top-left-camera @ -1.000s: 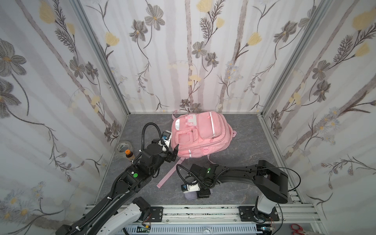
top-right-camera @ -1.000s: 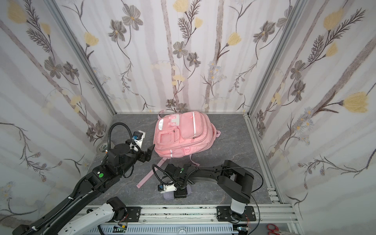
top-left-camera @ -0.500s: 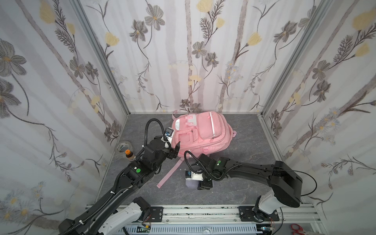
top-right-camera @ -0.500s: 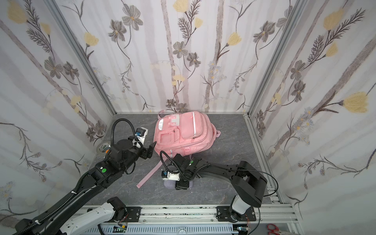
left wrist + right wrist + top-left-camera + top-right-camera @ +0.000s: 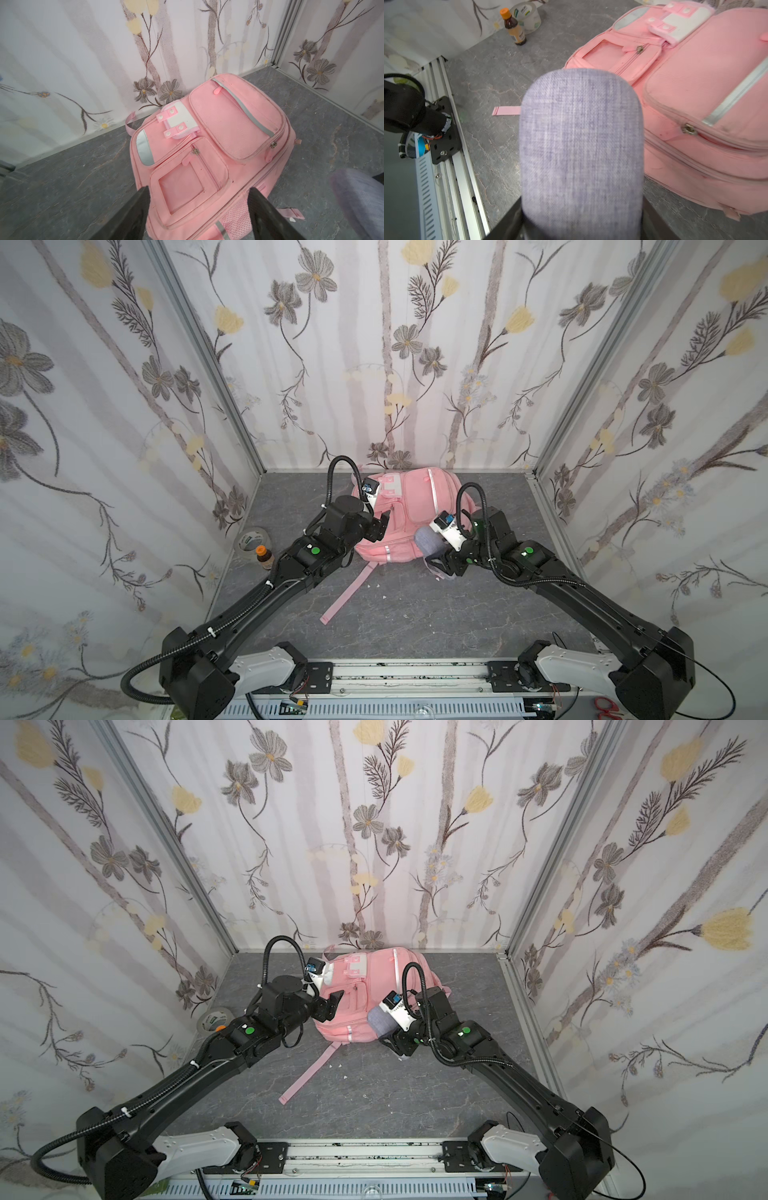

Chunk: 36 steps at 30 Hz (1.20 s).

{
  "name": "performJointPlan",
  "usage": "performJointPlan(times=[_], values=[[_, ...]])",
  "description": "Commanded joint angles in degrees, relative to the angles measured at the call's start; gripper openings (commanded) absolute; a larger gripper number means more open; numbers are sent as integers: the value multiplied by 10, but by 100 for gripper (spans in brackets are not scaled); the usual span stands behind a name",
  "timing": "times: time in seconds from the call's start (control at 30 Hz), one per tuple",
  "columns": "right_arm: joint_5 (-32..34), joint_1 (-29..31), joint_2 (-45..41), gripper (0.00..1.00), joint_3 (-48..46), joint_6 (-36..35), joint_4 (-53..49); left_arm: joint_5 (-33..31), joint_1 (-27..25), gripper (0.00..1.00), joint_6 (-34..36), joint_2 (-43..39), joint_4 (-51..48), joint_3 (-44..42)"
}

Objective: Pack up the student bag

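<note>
The right gripper (image 5: pixel 580 220) clamps a rounded grey-lavender woven pouch (image 5: pixel 581 135). The left gripper (image 5: pixel 199 193) hovers wide-jawed over the large soft pink fabric student bag (image 5: pixel 234 124), which lies flat on the grey tabletop (image 5: pixel 62 187) by the back wall (image 5: pixel 83 62). It looks floppy and probably light, so pinch a zipper pull (image 5: pixel 195 151).

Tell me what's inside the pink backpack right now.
Nothing inside shows. The student bag lies front up with its visible pockets looking zipped, so fabric hides any contents. The grey-lilac pouch is outside it, held by the right tool.
</note>
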Motion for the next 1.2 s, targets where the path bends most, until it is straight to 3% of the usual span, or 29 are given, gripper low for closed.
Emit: performJointPlan(times=[0.0, 0.2, 0.27, 0.37, 0.5, 0.63, 0.73, 0.8, 0.93, 1.17], values=[[-25, -33, -18, 14, 4, 39, 37, 22, 0, 72, -40, 48, 36, 38], [-54, -116, -46, 0, 0, 93, 37, 40, -11, 70, -85, 160, -33, 168], [-59, -139, -57, 0, -6, 108, 38, 36, -17, 69, -102, 199, -58, 219], [-4, -157, -76, 0, -18, 136, 41, 18, -30, 66, -135, 272, -111, 315], [61, -188, -80, 1, -19, 193, 30, -17, -54, 65, -175, 414, -261, 530], [54, -216, -81, 0, -32, 222, 28, -49, -76, 65, -199, 581, -445, 815], [49, -224, -84, 0, -43, 232, 28, -56, -87, 66, -218, 667, -510, 966], [42, -226, -88, 0, -50, 235, 31, -64, -93, 65, -230, 679, -499, 970], [30, -228, -95, 0, -63, 235, 33, -90, -100, 62, -259, 670, -456, 899], [20, -231, -109, 0, -86, 232, 33, -107, -123, 63, -252, 690, -451, 901]])
